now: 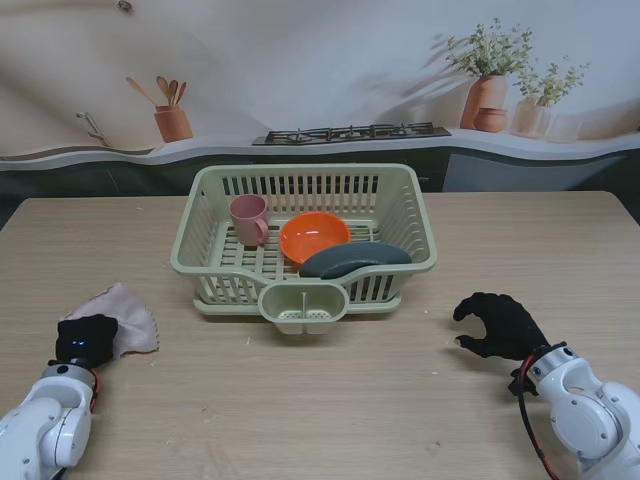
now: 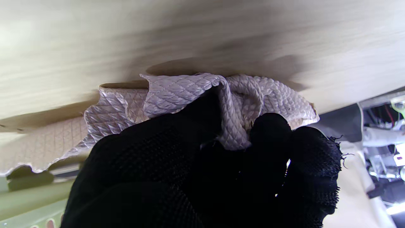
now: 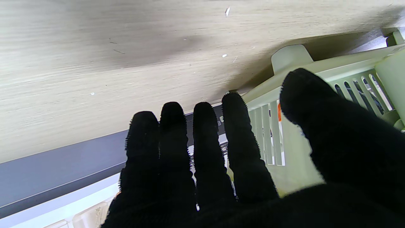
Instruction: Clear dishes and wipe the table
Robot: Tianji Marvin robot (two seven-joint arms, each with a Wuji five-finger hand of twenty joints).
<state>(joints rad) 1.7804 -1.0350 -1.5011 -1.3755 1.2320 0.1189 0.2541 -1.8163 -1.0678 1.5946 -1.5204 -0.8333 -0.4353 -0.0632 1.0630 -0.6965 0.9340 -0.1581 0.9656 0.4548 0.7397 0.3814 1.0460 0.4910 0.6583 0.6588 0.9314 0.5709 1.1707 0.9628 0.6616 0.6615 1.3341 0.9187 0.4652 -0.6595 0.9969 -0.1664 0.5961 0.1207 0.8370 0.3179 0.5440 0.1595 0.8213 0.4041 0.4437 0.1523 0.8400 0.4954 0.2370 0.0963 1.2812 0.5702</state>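
Wooden tabletop (image 1: 330, 400) carries crumbs; the left hand (image 1: 86, 338) clutches the cloth (image 1: 128, 318) bunched, so wiping may miss them, while the right hand (image 1: 500, 326) hangs spread, holding nothing.

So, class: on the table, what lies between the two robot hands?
Stand view: the green dish rack with dishes in it sits between the left robot hand, shut on the cloth, and the open right robot hand.
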